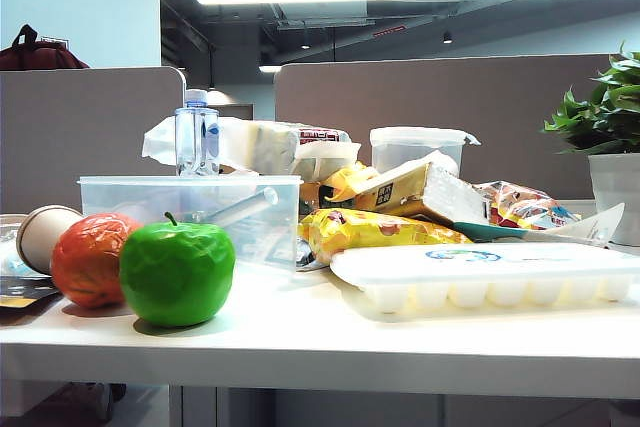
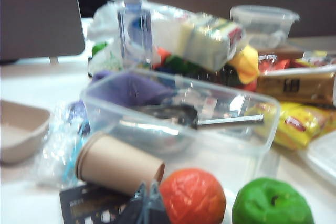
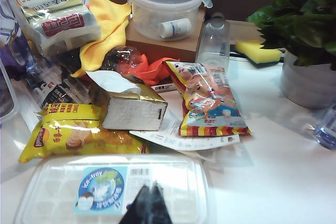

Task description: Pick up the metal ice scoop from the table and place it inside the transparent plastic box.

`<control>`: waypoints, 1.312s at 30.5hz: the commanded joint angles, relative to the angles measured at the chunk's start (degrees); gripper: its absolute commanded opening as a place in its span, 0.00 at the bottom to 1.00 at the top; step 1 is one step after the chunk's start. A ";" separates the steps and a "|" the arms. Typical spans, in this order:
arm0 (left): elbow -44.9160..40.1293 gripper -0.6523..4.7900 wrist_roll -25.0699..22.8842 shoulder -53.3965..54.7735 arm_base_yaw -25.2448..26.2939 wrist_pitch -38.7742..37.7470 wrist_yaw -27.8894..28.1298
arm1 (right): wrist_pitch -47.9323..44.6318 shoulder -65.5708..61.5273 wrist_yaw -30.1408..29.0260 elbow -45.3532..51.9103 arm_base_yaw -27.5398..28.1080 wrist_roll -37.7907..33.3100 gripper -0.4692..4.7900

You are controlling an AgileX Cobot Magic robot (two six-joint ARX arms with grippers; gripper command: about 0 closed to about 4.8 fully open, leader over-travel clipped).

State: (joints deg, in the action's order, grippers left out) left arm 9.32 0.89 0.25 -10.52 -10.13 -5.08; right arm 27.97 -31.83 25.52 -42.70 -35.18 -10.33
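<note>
The metal ice scoop [image 2: 226, 122] lies inside the transparent plastic box [image 2: 262, 135], with its handle slanting up towards one short wall. In the exterior view the handle of the scoop [image 1: 243, 208] shows through the front wall of the box [image 1: 120, 197] on the table [image 1: 300, 332]. My left gripper [image 2: 148, 195] is shut and empty, hanging short of the box above a paper cup and an orange ball. My right gripper [image 3: 149, 196] is shut and empty over the white ice-cube tray [image 3: 113, 187]. Neither arm appears in the exterior view.
A green apple [image 1: 177, 272], an orange ball [image 1: 90, 259] and a toppled paper cup [image 1: 42, 235] lie in front of the box. The ice-cube tray [image 1: 490, 277], snack bags [image 1: 370, 229], a water bottle [image 1: 197, 134], a lidded tub [image 1: 415, 147] and a potted plant [image 1: 610, 137] crowd the right and back.
</note>
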 commanded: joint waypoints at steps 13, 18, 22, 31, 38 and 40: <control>-1.73 0.11 -0.22 0.04 0.09 -6.25 -0.24 | 13.05 16.92 6.49 2.45 -0.09 -7.91 0.09; -8.74 0.11 -0.22 0.04 0.11 6.99 -0.24 | 14.23 22.12 7.37 2.45 -0.11 -7.91 0.09; -8.94 0.11 -0.22 0.04 0.11 4.66 -0.22 | 14.27 25.44 7.37 2.45 -0.13 -7.85 0.09; -8.94 0.11 -0.22 0.04 0.13 7.69 -0.07 | 15.96 26.23 1.92 2.49 -0.13 -7.26 0.09; -8.94 0.11 -0.22 0.04 0.13 8.55 1.86 | 15.30 26.23 1.42 2.49 -0.13 -6.99 0.09; -8.94 0.11 -0.22 0.04 0.24 8.50 4.74 | 15.06 26.23 1.36 2.49 -0.17 -5.68 0.09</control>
State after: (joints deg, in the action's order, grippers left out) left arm 0.25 0.89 0.21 -10.50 -2.33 -3.25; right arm 44.42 -5.54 26.96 -40.03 -35.31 -17.26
